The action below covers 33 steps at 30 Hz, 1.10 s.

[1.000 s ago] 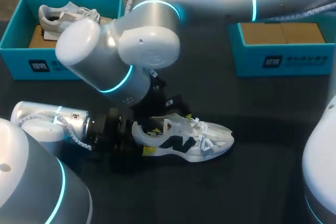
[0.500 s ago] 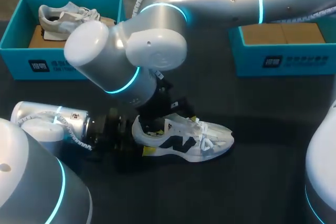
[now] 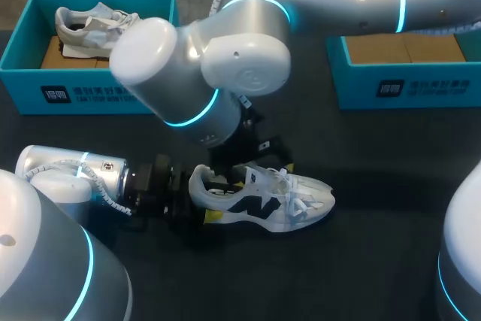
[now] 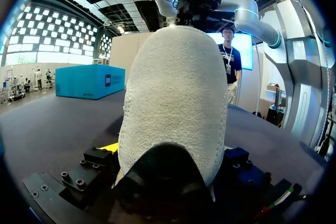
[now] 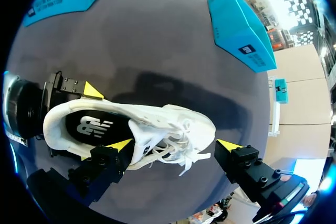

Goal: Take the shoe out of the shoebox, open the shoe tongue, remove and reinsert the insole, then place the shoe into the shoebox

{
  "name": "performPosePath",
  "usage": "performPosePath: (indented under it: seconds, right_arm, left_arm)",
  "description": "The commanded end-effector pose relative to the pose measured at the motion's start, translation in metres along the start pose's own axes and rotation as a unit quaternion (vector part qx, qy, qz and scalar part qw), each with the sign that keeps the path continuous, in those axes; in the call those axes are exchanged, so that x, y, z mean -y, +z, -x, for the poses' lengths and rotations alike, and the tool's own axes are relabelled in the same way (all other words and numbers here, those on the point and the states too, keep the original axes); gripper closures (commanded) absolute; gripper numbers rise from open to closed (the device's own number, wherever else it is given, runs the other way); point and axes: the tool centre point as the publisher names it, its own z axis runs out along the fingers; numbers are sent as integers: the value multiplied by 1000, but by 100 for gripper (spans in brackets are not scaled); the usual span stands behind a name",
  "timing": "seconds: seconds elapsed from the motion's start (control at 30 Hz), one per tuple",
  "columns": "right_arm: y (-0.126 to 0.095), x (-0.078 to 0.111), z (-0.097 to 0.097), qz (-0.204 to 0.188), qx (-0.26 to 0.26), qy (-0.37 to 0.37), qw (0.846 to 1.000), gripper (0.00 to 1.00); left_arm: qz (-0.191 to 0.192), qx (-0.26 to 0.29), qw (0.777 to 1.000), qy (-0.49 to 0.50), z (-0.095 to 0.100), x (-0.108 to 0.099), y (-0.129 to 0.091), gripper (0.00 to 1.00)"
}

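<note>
left gripper (image 4: 173, 156): mine, pinched on the heel (image 4: 176, 87) of the shoe (image 3: 263, 201), with a black bolted finger against each flank and one yellow wedge tip showing beside it
heel: rounded and bulbous, white with a pebbled, knit-like grain; it fills the space between my left fingers, rises upright ahead of them, and has a dark patch at its base
right gripper (image 5: 174, 144): mine, spread wide and holding nothing, hanging above the shoe; one finger (image 5: 102, 163) is just beside the collar, the other out by the toe and apart from it
shoe: a low white trainer with a dark side mark, sole down on the table (image 3: 376, 208), toe pointing away from my left gripper
insole (image 5: 89, 127): flat and black with a white mark, lying inside the oval opening under my right gripper
laces (image 5: 181, 140): white, loose and tangled over the tongue, below the gap between my right fingers
table: dark, matt and smooth
filled shoebox (image 3: 113, 99): teal card, straight-walled and open-topped, well beyond my left gripper; a second pale shoe (image 3: 94, 22) lies in it on brown card
other shoebox (image 3: 443, 84): the same teal card, well apart from my right gripper, showing a brown card floor
</note>
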Motion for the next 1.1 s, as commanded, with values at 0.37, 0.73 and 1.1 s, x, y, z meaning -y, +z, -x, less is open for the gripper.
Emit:
performPosePath:
  seconds: [0.37,0.73,1.1]
  right_arm:
    - [0,-5,16,-13,-23,222,975,0]
    - [6,0,-15,-20,-46,210,976,0]
    - [-2,7,-22,-17,-47,222,974,27]
  left_arm:
    - [1,-1,1000,0,4,-2,1,100]
    - [1,-1,1000,0,4,-2,1,100]
    - [1,-1,1000,0,4,-2,1,100]
